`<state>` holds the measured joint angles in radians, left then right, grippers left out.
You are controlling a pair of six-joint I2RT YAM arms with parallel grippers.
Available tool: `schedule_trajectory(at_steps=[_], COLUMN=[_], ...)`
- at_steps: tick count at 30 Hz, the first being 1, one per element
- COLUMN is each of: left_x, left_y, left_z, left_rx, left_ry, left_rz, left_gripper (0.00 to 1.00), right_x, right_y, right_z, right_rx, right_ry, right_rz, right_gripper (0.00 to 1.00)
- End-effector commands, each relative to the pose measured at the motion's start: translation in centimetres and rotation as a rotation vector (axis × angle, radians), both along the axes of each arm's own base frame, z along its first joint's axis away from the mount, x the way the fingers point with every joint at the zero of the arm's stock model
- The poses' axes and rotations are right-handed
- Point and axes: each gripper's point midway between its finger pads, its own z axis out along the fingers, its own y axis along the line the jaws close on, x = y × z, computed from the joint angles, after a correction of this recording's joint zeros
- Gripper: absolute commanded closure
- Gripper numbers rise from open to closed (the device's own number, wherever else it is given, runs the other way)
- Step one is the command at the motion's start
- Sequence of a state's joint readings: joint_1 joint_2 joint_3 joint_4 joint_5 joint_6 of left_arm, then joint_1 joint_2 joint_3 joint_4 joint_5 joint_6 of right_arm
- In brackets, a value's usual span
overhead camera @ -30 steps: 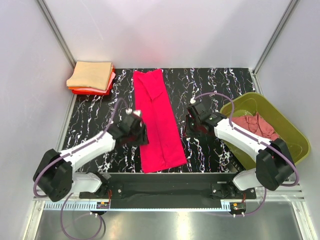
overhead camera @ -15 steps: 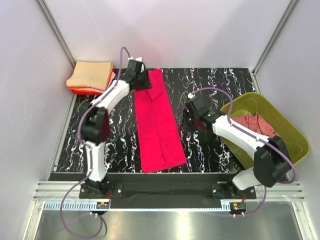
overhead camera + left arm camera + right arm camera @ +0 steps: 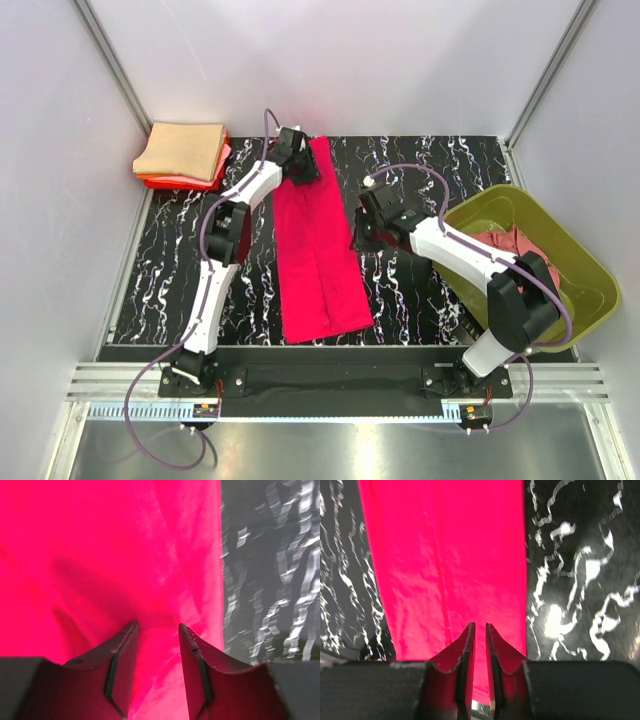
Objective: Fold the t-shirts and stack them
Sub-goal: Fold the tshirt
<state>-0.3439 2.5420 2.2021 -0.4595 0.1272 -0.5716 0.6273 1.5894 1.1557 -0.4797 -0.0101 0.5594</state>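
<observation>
Grippers at the crimson-pink t-shirt [image 3: 315, 250], a long folded strip lying down the centre of the black marbled table [image 3: 420, 170].
The left gripper [image 3: 157, 625] sits at the strip's upper end, jaws parted over the cloth and clamping nothing; contact is unclear. The right gripper [image 3: 480, 625], by the strip's right edge, shows only a slim, empty gap.

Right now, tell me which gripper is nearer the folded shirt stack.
Left. The left gripper sits at the crimson shirt's far end, just right of the stack; the right gripper is across that shirt, mid-table.
</observation>
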Motion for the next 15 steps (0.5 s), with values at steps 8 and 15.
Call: schedule_trajectory(at_steps=[8,15], left_x=[-0.9,0.3], left_y=[-7.9,-6.3], left_z=[-1.0,4.7], left_rx=[-0.191,-0.253], left_ry=[-0.023,-0.117], left_rz=[-0.179,-0.214], left_gripper=[0.55,0.50], right_x=[2.8,2.3], right_y=[1.3,0.4], right_z=[3.1,4.3], right_rx=[0.046,0.047], right_ry=[-0.108,-0.137], right_rz=[-0.015,-0.010], right_gripper=[0.78,0.77])
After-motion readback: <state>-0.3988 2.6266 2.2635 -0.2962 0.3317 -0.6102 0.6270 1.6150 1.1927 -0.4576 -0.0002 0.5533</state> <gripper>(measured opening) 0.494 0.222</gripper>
